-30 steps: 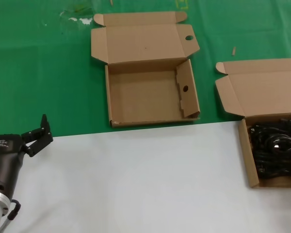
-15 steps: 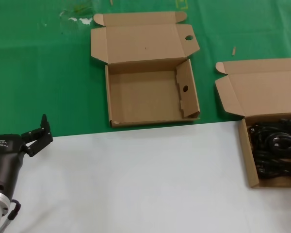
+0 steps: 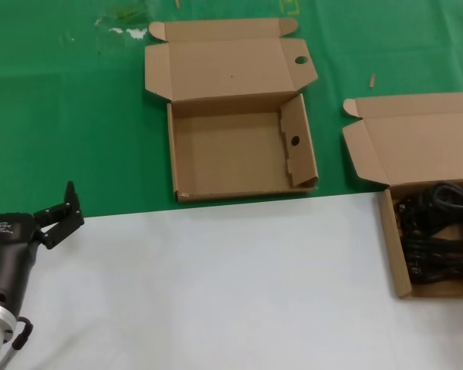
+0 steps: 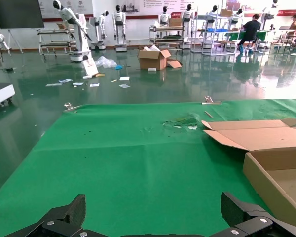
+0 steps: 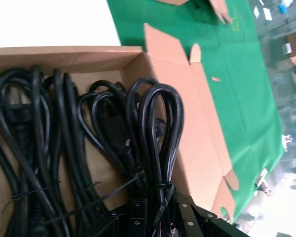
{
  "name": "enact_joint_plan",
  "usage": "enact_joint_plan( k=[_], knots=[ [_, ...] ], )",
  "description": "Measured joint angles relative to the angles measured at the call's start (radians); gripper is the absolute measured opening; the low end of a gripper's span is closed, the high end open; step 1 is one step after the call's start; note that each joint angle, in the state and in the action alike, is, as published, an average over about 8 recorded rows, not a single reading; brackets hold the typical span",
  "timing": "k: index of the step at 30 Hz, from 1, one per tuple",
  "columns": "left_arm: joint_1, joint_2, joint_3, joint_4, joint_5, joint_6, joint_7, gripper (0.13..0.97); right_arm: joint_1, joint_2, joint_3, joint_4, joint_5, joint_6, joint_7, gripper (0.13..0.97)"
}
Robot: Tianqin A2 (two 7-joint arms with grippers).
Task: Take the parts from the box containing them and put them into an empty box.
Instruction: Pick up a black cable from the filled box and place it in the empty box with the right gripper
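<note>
Right gripper (image 5: pixel 155 217) is over the full box (image 3: pixel 393 254) at the head view's right edge, jaws apparently closed on one cord bundle (image 5: pixel 155 148), though the contact is partly hidden. Risk: neighbouring cords (image 5: pixel 49 163) lie against it and may snag and drag out. Empty box (image 3: pixel 239 158) sits well apart. Left gripper (image 3: pixel 60 212) is parked, jaws apart. Its logo is unreadable.

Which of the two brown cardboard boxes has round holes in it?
The empty brown cardboard box at the centre, one hole in its lid flap, one in its side wall. The other box holds black power cords.
</note>
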Motion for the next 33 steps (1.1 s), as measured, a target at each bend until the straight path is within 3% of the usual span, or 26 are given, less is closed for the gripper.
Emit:
enact_joint_plan(
  k=[9, 14, 22, 33],
  knots=[
    [0.0, 0.0, 0.0, 0.0, 0.0, 0.0, 0.0, 0.966, -0.034, 0.04, 0.055, 0.127, -0.015, 0.046, 0.036, 0.215],
    [0.0, 0.0, 0.0, 0.0, 0.0, 0.0, 0.0, 0.966, -0.014, -0.003, 0.058, 0.231, -0.024, 0.073, 0.015, 0.206],
    [0.0, 0.0, 0.0, 0.0, 0.0, 0.0, 0.0, 0.966, 0.137, -0.232, -0.06, 0.232, -0.061, 0.067, -0.091, 0.206],
    [0.0, 0.0, 0.0, 0.0, 0.0, 0.0, 0.0, 0.966, 0.336, -0.56, -0.181, -0.033, -0.132, 0.009, -0.112, 0.206]
  ],
)
